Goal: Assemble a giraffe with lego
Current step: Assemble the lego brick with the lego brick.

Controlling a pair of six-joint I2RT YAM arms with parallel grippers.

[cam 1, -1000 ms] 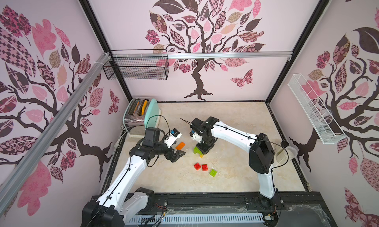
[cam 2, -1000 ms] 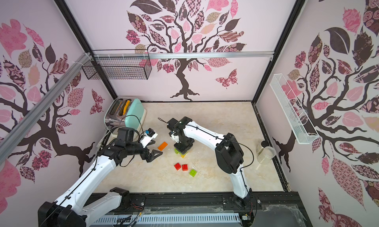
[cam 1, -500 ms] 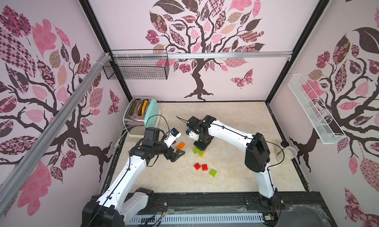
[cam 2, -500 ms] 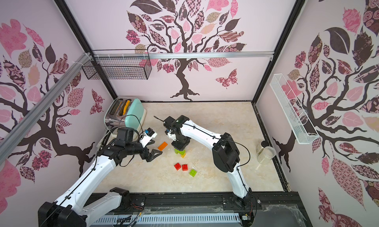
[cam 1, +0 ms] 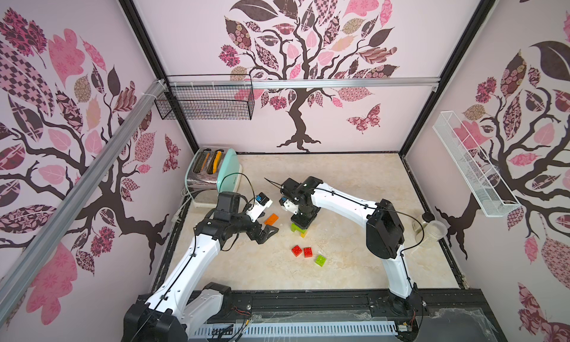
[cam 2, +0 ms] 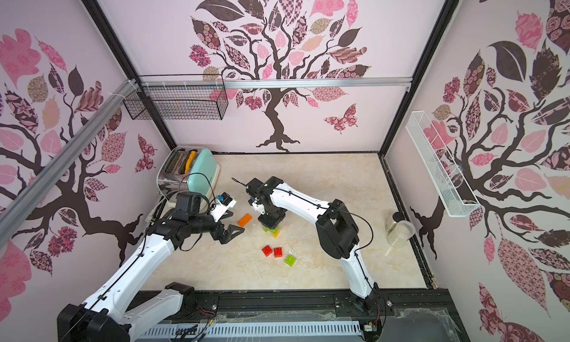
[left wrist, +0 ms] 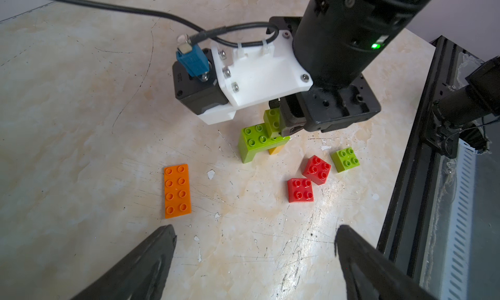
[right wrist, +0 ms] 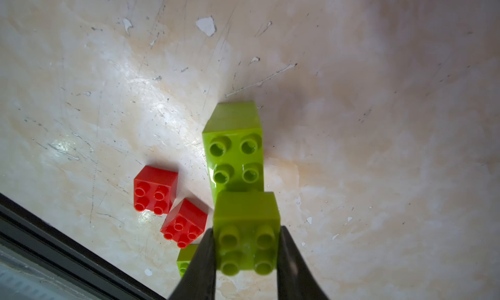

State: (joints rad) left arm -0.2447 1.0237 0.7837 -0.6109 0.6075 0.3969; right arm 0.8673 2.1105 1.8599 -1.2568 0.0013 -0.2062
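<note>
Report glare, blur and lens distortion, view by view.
Right wrist view: a glare patch whitens the tabletop near the red bricks; the fingers clamping the lime green brick look soft. Left wrist view: orange plate crisp, its own open fingers blurred. Both top views: even light, faint shadows, wide-angle splay of the black frame posts.

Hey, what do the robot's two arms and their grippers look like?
The left arm and right arm have white shells with black joints and thin black cables running along them. The left gripper and right gripper have black, tapering fingers. Each wrist bears a white camera bracket with a blue plug; a green light glows on the right wrist.
</note>
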